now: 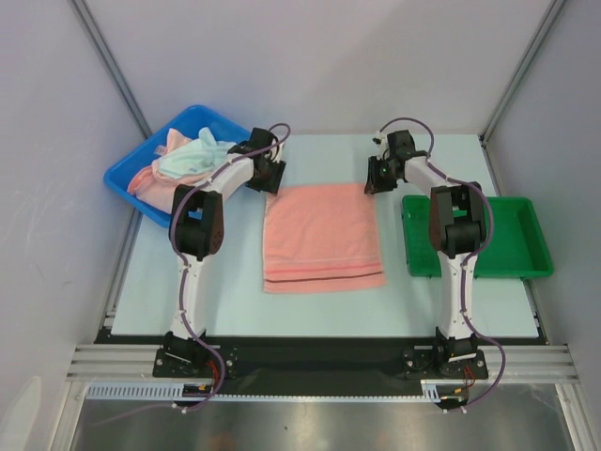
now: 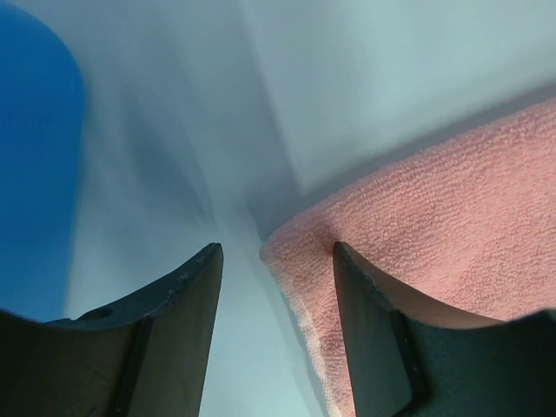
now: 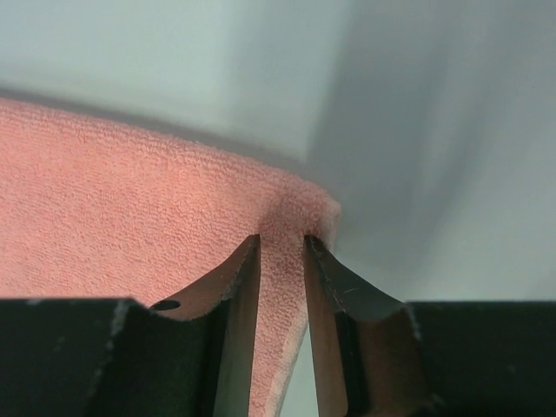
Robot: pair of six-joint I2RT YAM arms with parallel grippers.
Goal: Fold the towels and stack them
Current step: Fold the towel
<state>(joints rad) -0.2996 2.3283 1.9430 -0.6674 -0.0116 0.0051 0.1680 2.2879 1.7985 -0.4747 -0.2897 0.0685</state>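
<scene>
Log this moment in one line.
stage: towel spread flat | left gripper: open, astride far-left corner | right gripper: jaws narrow on far-right corner, grip unclear | fold: not begun

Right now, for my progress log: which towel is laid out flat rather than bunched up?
The salmon-pink towel with dark stripes, spread flat on the table; the other towels lie crumpled in the blue bin.

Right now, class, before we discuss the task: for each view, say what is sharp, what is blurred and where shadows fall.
Top external: evenly lit and sharp, only faint shadows on the table. Left wrist: pink towel weave crisp, blue bin blurred. Right wrist: towel corner sharp between the fingers of the right end effector, grey shadow beyond.
</scene>
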